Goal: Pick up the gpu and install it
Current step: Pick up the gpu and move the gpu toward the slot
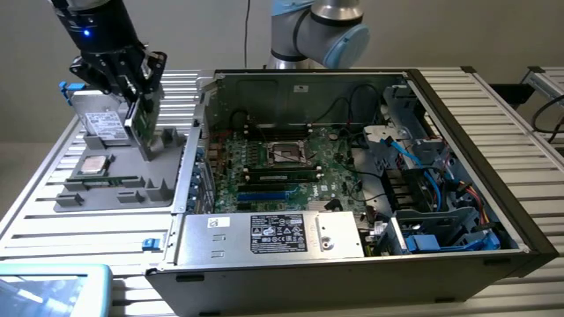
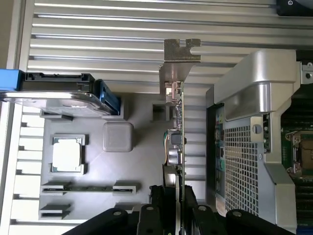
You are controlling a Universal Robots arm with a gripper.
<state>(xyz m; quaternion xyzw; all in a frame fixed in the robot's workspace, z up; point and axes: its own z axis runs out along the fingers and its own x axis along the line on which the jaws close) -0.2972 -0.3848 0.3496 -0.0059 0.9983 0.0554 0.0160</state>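
The gpu (image 1: 144,129), a short flat green circuit board with a black cooler on one face and a thin silver end bracket, hangs from the black gripper (image 1: 137,89). The gripper is clamped on the card's upper edge, one finger on each face. The card is over the grey moulded plastic tray (image 1: 115,198), at the exterior view's left, close beside the open black computer case (image 1: 352,284).

In the exterior view the card is a green board seen at an angle. Its long axis runs toward the back of the table, and its lower edge is level with the tray's raised holder posts. Whether it touches them I cannot tell.

The wrist view looks along the card, so the gpu (image 2: 179,122) appears edge-on as a thin green line running away from the gripper (image 2: 174,193). The silver bracket (image 2: 177,61) is at the far end, so the bracket end points sideways, toward the back of the table.

That view also gives the tray's contents from above: a silver hard drive with blue clips (image 2: 54,95) standing on edge, a square silver processor chip (image 2: 67,154), and a slim green memory stick (image 2: 90,187) lying in its slot. The case's perforated metal wall (image 2: 244,161) is just beside the card.

The exterior view shows the green motherboard (image 1: 273,165) inside the case.
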